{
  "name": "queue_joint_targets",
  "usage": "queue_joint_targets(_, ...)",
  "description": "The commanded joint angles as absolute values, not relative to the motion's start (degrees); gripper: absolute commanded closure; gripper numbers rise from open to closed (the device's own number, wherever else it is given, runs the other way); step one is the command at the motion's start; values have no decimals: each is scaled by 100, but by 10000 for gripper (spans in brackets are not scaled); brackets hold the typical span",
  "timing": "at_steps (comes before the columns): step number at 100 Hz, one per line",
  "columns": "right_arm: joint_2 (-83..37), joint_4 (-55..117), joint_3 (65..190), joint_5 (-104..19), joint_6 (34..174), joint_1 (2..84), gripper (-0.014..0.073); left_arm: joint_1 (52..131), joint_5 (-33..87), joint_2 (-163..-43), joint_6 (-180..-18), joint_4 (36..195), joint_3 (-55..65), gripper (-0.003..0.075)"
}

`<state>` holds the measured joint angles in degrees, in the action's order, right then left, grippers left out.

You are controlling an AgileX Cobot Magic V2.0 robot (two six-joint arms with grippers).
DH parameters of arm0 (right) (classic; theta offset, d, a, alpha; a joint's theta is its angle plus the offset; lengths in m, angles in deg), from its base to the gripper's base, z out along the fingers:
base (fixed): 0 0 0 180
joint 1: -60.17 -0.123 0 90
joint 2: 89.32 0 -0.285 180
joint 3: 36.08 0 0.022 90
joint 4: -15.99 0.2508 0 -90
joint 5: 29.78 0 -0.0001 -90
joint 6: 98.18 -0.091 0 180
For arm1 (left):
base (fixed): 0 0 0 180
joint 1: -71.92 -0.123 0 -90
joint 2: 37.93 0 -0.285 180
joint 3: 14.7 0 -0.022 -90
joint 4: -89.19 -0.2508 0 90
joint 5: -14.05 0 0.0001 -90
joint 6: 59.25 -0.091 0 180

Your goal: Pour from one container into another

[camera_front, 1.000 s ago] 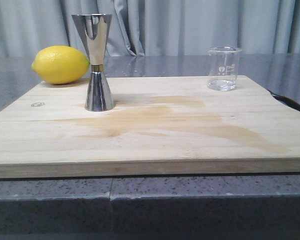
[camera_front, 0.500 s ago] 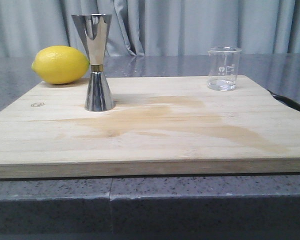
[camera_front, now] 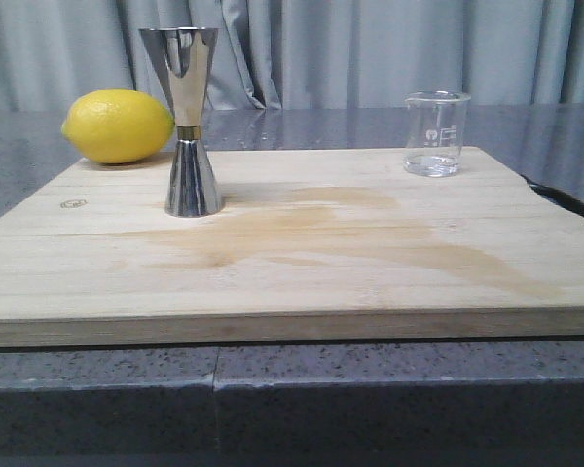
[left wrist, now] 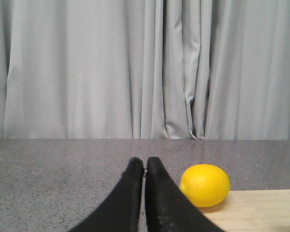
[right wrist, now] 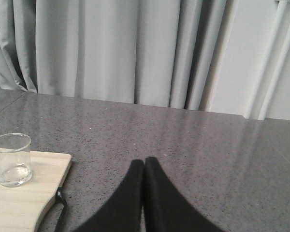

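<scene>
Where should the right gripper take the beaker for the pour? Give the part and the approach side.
Probably the beaker's straight wall around mid-height, approached from its right: it stands upright at the board's far right corner, nearest the right gripper, which is shut and must open first. The lip's direction is unclear.

Looks like a staged bar or kitchen counter rather than a lived-in one: a speckled grey stone-look countertop carries a pale wooden cutting board marked by a brownish stain. On the board stand a steel jigger and a small glass beaker, with a lemon at the far left corner, so drink-mixing props. Behind it all hangs a plain grey pleated curtain closing off the whole background, which gives it the feel of a test set-up
</scene>
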<state>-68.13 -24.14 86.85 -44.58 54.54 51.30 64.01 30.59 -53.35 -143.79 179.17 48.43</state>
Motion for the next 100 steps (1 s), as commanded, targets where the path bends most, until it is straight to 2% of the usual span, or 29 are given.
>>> queue_joint_targets(1,-6748,-2556,8827,-4161,5457,5165,665,6460,3026,-5397,-14336,18099,4697,739)
queue_joint_targets(48,-6748,-2556,8827,-4161,5457,5165,665,6460,3026,-5397,-14336,18099,4697,739)
queue_joint_targets(68,-6748,-2556,8827,-4161,5457,5165,665,6863,3018,-5356,-14336,18046,4845,739)
queue_joint_targets(75,-6748,-2556,8827,-4161,5457,5165,665,6975,2849,-5308,-14253,17512,4847,739)
queue_joint_targets(82,-6748,-2556,8827,-4161,5457,5165,665,7074,2838,-5175,-13512,16466,4847,739)
queue_joint_targets(100,-6748,-2556,8827,-4161,5457,5165,665,7128,2909,-4821,-8496,12059,4894,739)
